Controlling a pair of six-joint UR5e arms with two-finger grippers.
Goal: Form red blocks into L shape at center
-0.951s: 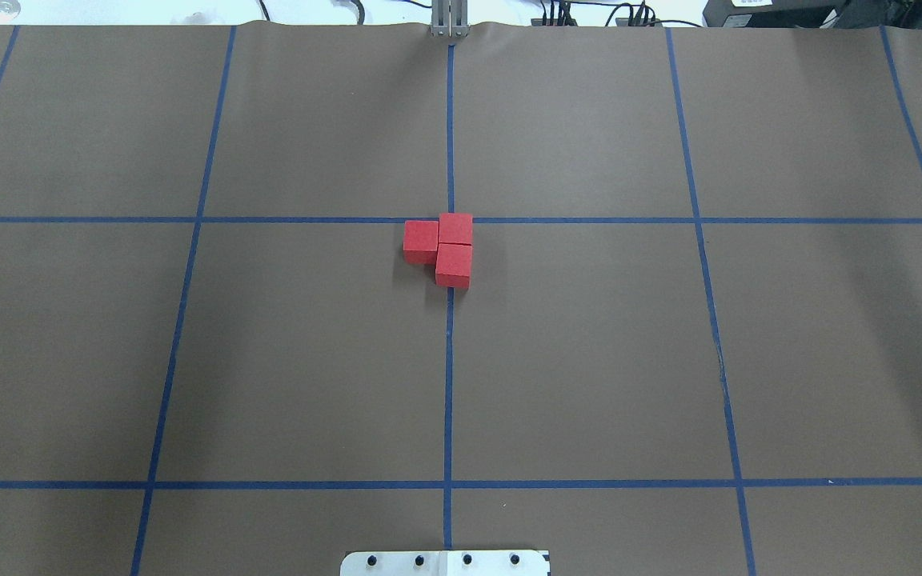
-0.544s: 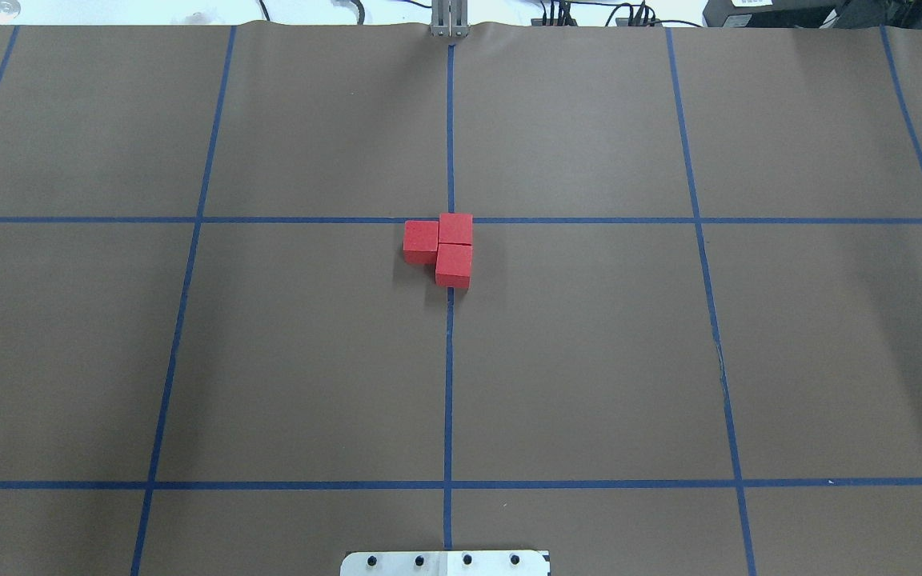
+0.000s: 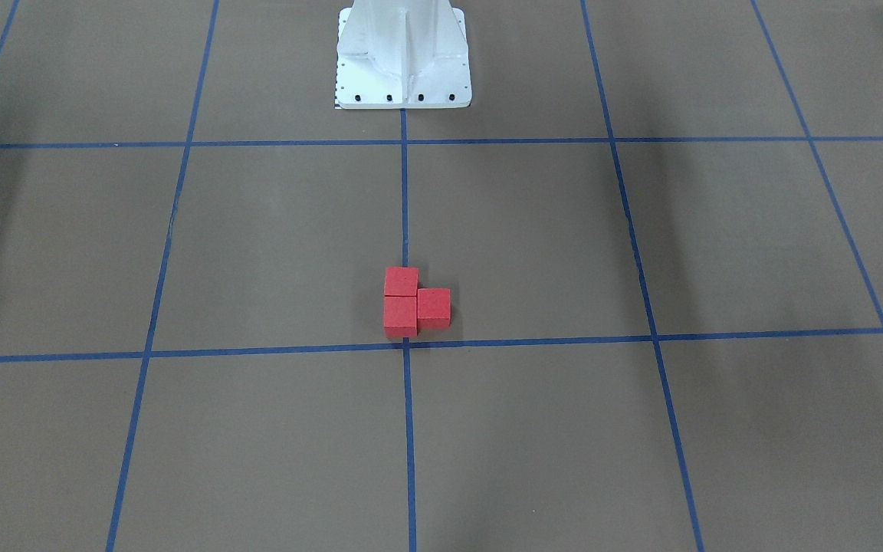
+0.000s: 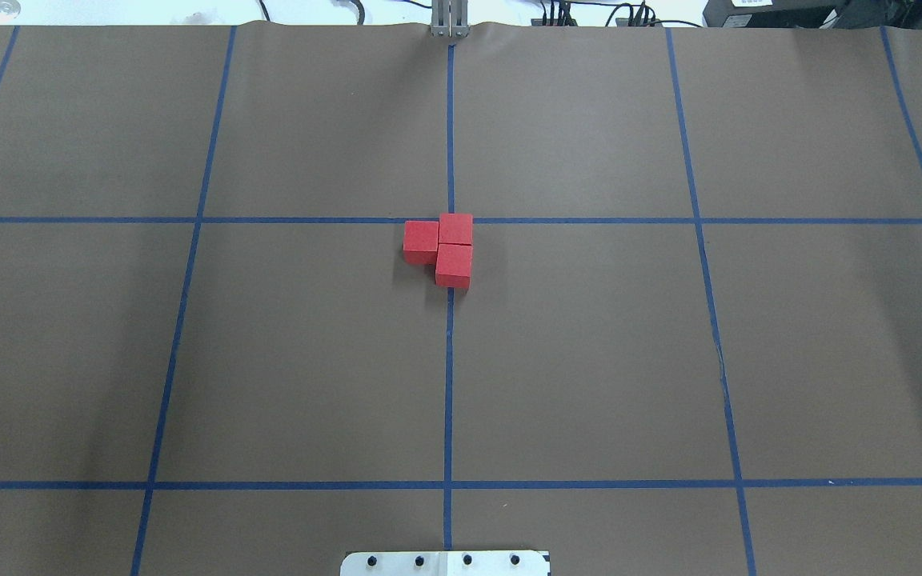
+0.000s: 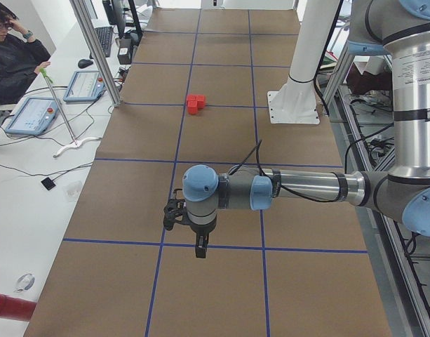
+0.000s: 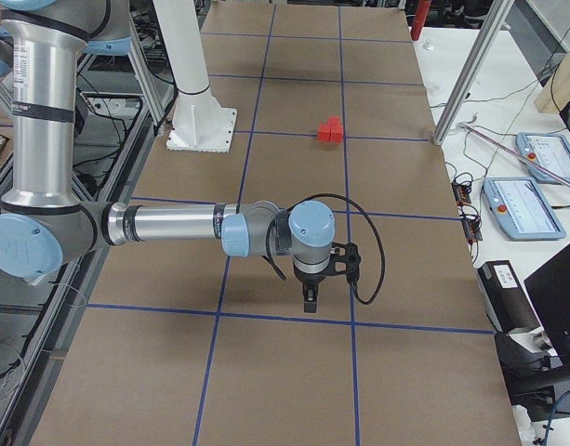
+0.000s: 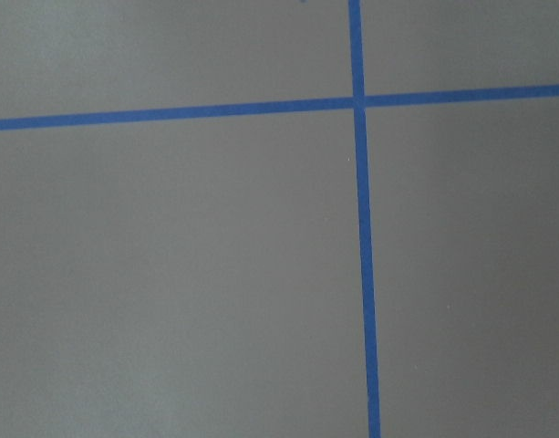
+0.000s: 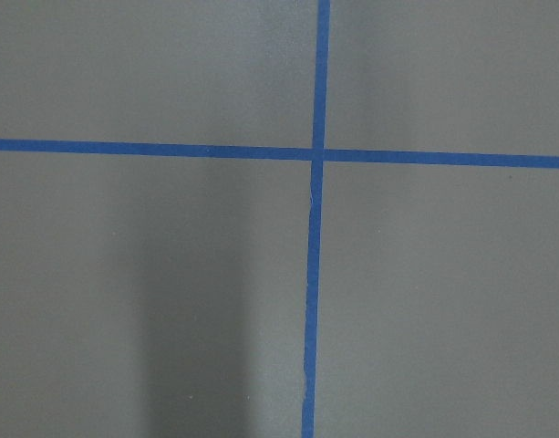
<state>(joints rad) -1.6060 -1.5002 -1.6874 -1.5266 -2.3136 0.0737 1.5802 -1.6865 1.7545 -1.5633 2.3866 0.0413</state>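
Three red blocks lie touching in an L on the brown gridded surface: one (image 4: pixel 421 238) to the left, one (image 4: pixel 455 228) at the corner, one (image 4: pixel 453 264) nearer the robot. The corner block sits against the center (image 4: pixel 450 220), the crossing of two blue tape lines. The front-facing view shows the same L (image 3: pixel 401 280) just behind that crossing (image 3: pixel 405 346). My left gripper (image 5: pixel 199 249) hangs over the table far from the blocks (image 5: pixel 195 104). My right gripper (image 6: pixel 309 299) hangs far from them (image 6: pixel 331 131) too. I cannot tell whether either is open or shut.
The white robot base plate (image 3: pixel 403 54) stands behind the blocks. An operator (image 5: pixel 11 56) sits at a side bench with teach pendants (image 5: pixel 32 116). Metal frame posts (image 6: pixel 470 70) stand along the table's edge. The wrist views show only brown paper and blue tape lines.
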